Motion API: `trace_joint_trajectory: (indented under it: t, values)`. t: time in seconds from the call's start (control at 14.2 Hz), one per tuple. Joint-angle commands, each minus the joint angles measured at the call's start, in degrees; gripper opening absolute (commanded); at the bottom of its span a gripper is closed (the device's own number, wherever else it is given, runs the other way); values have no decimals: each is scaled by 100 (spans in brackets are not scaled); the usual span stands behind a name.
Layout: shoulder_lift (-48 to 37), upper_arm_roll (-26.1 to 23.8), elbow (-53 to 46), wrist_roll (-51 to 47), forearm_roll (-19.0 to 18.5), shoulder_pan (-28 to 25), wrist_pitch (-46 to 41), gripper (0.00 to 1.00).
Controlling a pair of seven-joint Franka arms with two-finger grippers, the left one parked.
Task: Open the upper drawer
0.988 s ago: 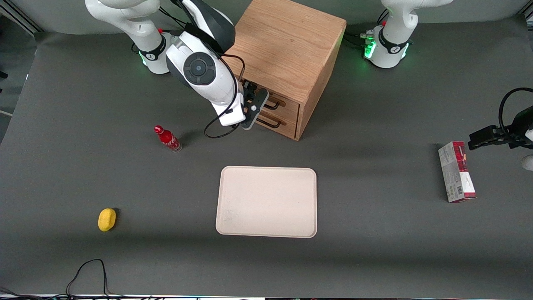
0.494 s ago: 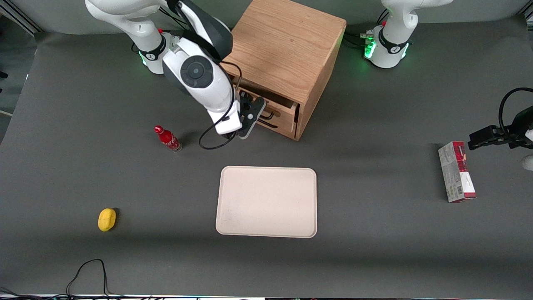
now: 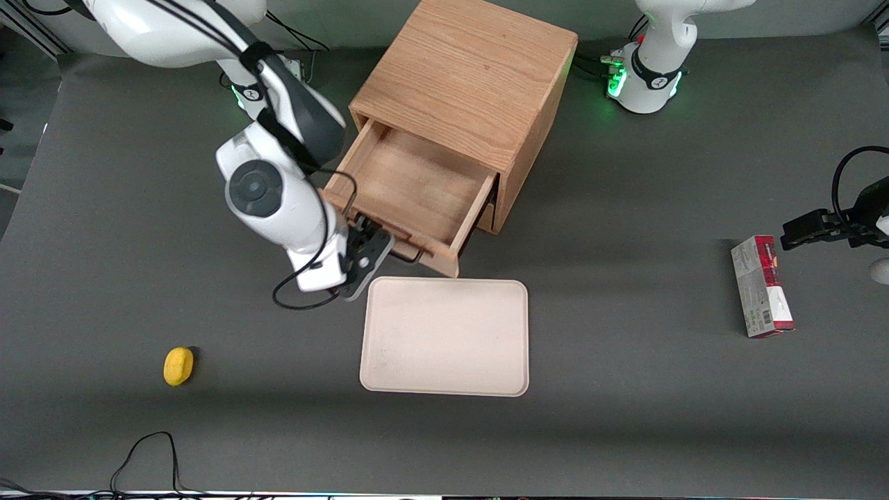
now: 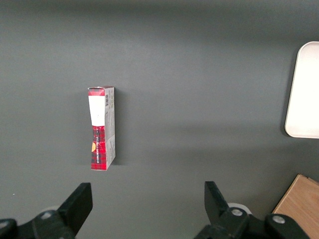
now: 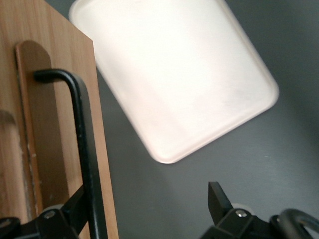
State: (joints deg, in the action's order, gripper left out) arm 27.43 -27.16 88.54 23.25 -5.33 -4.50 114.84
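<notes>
The upper drawer of the oak cabinet stands pulled far out, its bare wooden inside showing. Its front panel carries the black wire handle, which also shows in the right wrist view. My right gripper is at the drawer's front, at the handle's end toward the working arm. In the wrist view the gripper is open, fingers wide apart. The handle bar runs right beside one finger; the other finger hangs over bare table. A sliver of the bottom drawer shows under the open one.
A beige tray lies just nearer the camera than the drawer front, also in the right wrist view. A yellow object lies toward the working arm's end. A red and white box lies toward the parked arm's end, also in the left wrist view.
The upper drawer has gone from shut, to slightly open, to far out. My right gripper has moved toward the camera with its handle. The arm now hides the red bottle.
</notes>
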Motion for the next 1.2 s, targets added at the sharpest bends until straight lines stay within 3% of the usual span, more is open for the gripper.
trace_joint_trajectory:
  t: [0.0, 0.42, 0.71, 0.85, 0.99, 1.13]
  values:
    - [350, 140, -530, 233, -118, -34, -32, 100]
    - [281, 132, -715, 171, -153, -42, -119, 100]
    - [228, 438, -1619, 153, -83, -25, -392, 100]
    - [158, 544, -1821, 145, 319, 168, -392, 100]
    - [-236, 1200, -1797, 136, 628, 169, -994, 100]
    - [-701, 1842, -1578, -282, 1294, 169, -1743, 100]
